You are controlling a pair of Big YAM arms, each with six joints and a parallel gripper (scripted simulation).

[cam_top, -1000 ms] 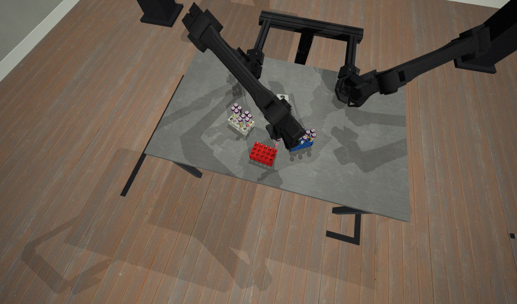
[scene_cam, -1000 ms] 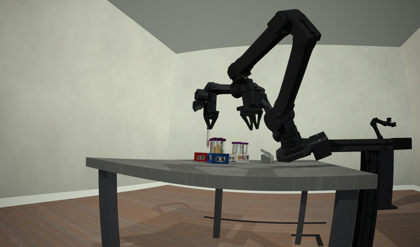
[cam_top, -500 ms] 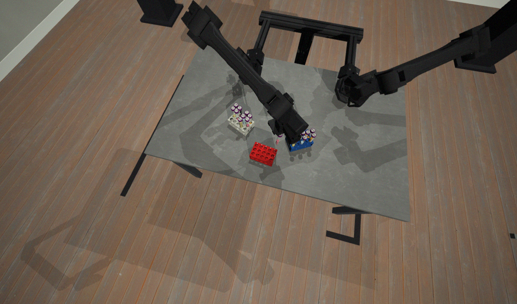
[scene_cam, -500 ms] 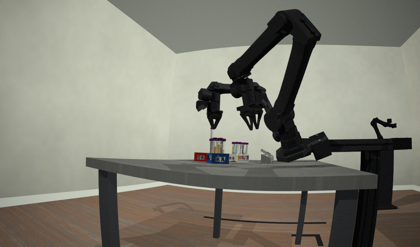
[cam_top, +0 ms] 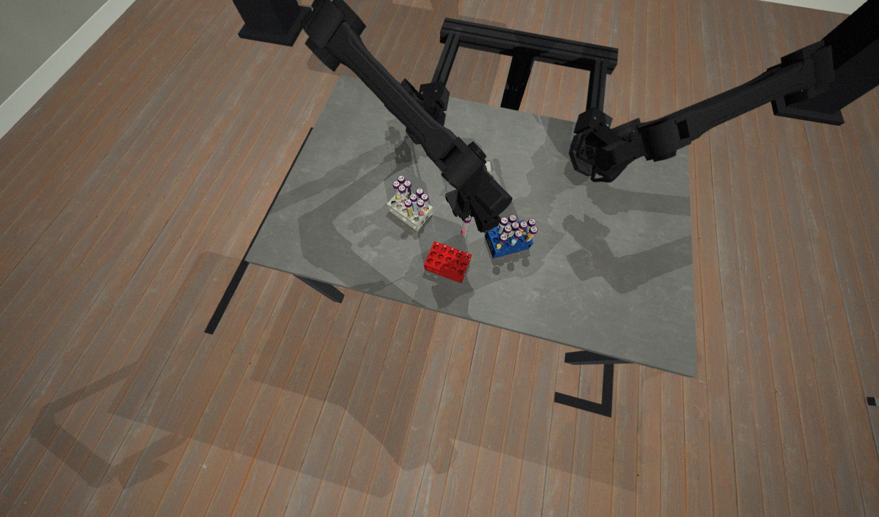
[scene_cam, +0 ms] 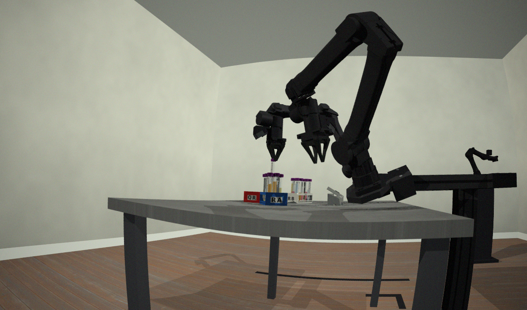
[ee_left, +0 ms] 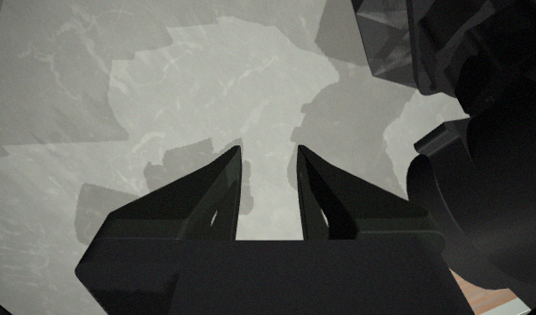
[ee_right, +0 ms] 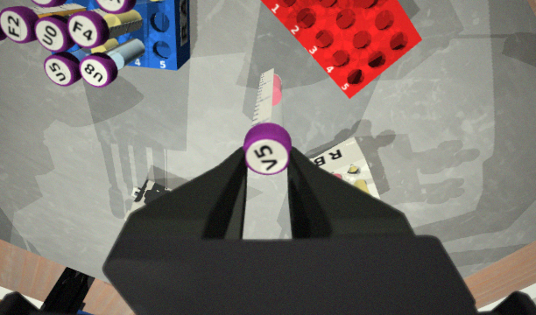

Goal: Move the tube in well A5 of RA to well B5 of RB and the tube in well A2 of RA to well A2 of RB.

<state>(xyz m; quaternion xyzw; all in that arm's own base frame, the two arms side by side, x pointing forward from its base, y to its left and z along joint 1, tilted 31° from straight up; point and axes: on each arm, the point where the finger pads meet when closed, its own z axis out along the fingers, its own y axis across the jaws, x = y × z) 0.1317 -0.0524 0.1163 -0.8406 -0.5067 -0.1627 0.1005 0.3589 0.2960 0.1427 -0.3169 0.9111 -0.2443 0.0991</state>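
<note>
My right gripper [ee_right: 267,157] [scene_cam: 276,159] is shut on the purple-capped tube marked V5 [ee_right: 267,158] [cam_top: 466,226] [scene_cam: 272,166]. The tube has pink liquid, hangs cap up with a slight tilt, and is above the bench between the racks. The blue rack RA [cam_top: 512,250] [scene_cam: 262,199] [ee_right: 183,52] holds several capped tubes; two open wells show in its column 5 in the right wrist view. The white rack RB [cam_top: 403,220] [ee_right: 356,150] also holds several tubes, and only part shows in the right wrist view. My left gripper [ee_left: 269,156] [scene_cam: 319,162] is partly open and empty, away from the racks.
A red rack QR [cam_top: 447,262] [scene_cam: 252,196] [ee_right: 405,27] without tubes stands near RA and RB. The grey button box [scene_cam: 335,199] stands toward the arm bases, mostly hidden by the right arm in the top view. The left arm shows at the right of the left wrist view.
</note>
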